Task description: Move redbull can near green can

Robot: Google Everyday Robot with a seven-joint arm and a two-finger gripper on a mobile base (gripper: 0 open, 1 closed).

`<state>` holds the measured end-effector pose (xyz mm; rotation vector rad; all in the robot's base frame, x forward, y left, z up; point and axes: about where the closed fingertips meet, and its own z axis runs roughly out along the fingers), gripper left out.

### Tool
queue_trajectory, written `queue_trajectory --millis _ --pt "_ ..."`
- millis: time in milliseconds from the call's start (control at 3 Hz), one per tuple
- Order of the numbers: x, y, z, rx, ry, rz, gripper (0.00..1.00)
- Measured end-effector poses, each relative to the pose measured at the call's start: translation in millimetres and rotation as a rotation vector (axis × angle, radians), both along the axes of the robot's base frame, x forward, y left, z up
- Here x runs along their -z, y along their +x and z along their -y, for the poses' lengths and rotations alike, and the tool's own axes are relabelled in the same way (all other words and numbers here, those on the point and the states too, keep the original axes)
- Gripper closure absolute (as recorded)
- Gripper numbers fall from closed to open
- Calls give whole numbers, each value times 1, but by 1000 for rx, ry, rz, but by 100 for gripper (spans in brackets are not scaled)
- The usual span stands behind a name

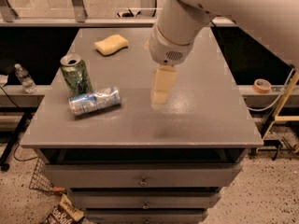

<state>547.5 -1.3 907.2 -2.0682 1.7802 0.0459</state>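
Left of the claw (161, 90), the redbull can (95, 101) lies on its side on the counter (196, 120), just beside the green can (76, 74), so placement looks done. Claw hangs apart, empty; spread or pressed together, cannot tell.
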Motion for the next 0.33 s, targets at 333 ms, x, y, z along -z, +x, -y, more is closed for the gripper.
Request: queue_trajectory --millis 333 --pt "7 -3 67 108 52 -2 0"
